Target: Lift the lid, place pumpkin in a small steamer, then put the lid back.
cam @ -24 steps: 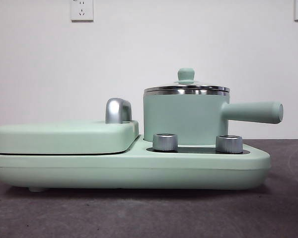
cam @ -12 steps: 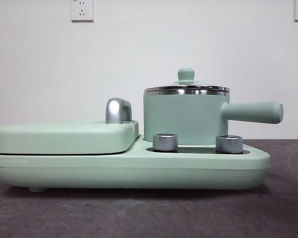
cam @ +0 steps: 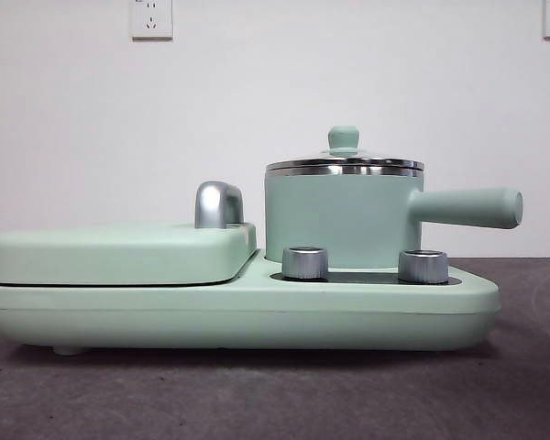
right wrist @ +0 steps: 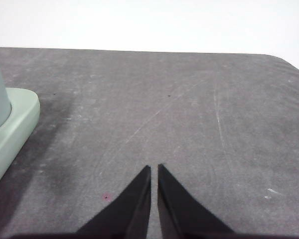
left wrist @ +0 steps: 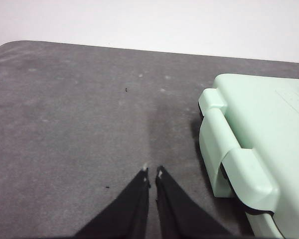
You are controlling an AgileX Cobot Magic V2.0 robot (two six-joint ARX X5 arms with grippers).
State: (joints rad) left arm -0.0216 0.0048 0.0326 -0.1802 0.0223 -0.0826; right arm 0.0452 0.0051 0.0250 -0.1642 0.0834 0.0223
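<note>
The small steamer (cam: 339,220), a mint green pot with a long side handle (cam: 467,207), stands on the right half of a mint green cooker base (cam: 238,316). The lid (cam: 344,161), glass with a steel rim and a green knob, sits shut on the pot. The pumpkin is out of view. My left gripper (left wrist: 152,172) is shut and empty over bare grey table beside the cooker's end (left wrist: 259,149). My right gripper (right wrist: 154,168) is shut and empty over bare table, off the cooker's other end (right wrist: 12,124). Neither gripper shows in the front view.
A large flat mint green cover (cam: 119,252) with a chrome handle (cam: 218,203) lies on the left half of the base. Two steel dials (cam: 304,262) stand in front of the pot. A white wall with sockets (cam: 151,18) is behind.
</note>
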